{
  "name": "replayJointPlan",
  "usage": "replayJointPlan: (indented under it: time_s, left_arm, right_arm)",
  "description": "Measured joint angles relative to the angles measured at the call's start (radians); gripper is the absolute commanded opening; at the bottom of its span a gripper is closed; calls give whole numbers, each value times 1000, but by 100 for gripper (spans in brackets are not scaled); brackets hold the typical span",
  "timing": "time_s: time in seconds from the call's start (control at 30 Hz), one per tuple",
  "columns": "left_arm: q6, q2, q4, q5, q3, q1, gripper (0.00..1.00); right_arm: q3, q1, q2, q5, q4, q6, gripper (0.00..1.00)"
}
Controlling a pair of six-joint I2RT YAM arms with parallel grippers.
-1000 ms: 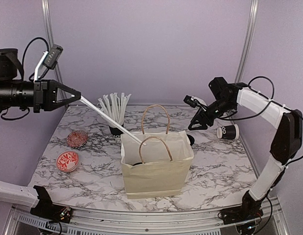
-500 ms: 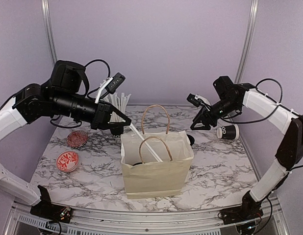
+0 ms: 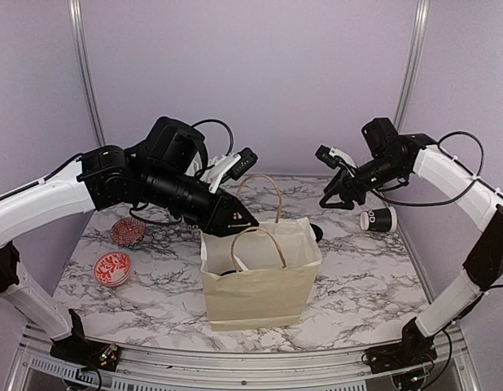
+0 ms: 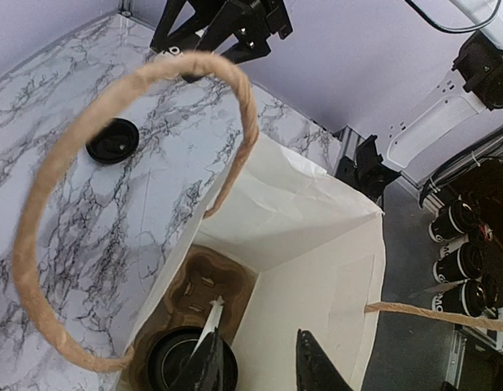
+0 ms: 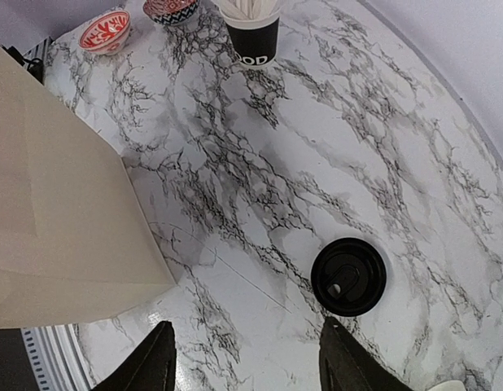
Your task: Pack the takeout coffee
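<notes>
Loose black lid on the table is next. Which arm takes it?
Right. The right fingers hang open nearly over the lid, nothing between. The left fingers are at the bag mouth, farther from it.

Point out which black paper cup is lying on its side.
The lidless cup near the table's right edge. It lies tipped over, while the straw cup stands upright and the lidded cup stands inside the bag.

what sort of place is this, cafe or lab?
Likely a lab cell staged as a café counter: aluminium frame posts on bare lilac walls, marble-print tabletop, takeout props like the paper bag and cup of straws.
</notes>
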Motion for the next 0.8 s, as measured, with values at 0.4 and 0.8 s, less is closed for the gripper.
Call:
replayJointPlan:
  time_s: [0.4,0.8]
  left_arm:
    - [111,-152,-105,-405,109,19,72]
    - [203,-267,-117,-829,3,323,78]
  right_arm:
    - [-45,-84,-192,206,233,150,99]
    - [-231,-132,-428,399,589,363,99]
